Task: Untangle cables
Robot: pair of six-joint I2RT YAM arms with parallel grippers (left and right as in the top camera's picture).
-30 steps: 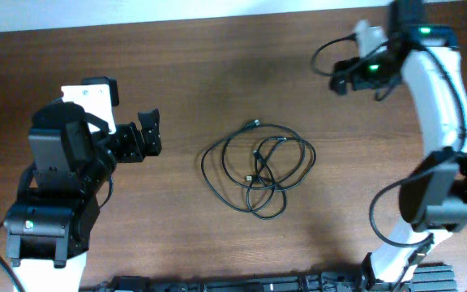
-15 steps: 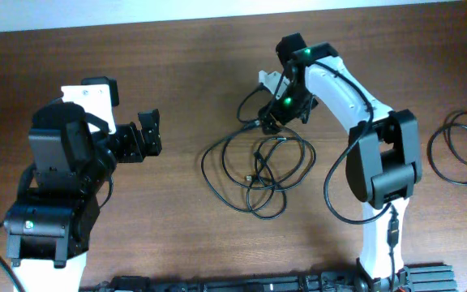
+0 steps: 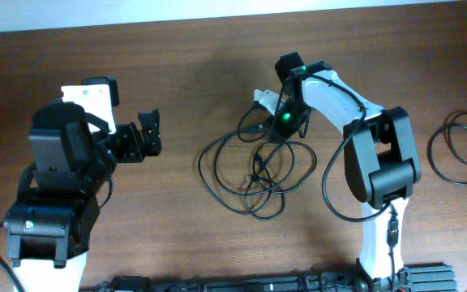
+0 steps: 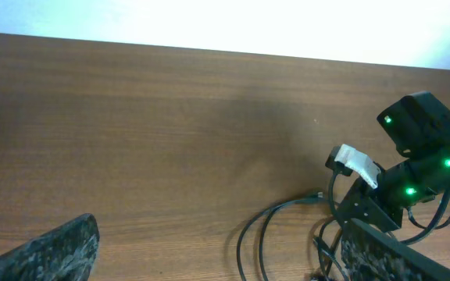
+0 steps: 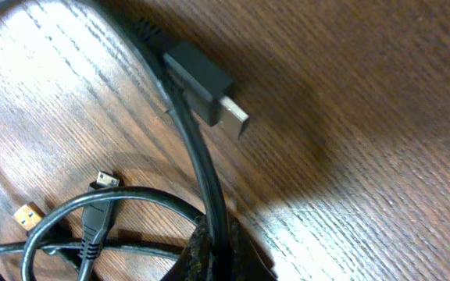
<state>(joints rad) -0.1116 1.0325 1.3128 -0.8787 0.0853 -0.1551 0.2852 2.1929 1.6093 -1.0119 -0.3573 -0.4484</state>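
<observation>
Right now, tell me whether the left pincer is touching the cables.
No, the left pincer stands open well clear of the cables, with bare table between them.

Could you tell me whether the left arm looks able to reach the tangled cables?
Probably yes: only bare table lies between the open left gripper and the cables. The right gripper, shut on one of them at their far edge, is not in the way.

No readable text, label, brand or number is showing anywhere; the cables (image 3: 258, 168) and the table (image 3: 177, 65) are bearing no legible marks.
</observation>
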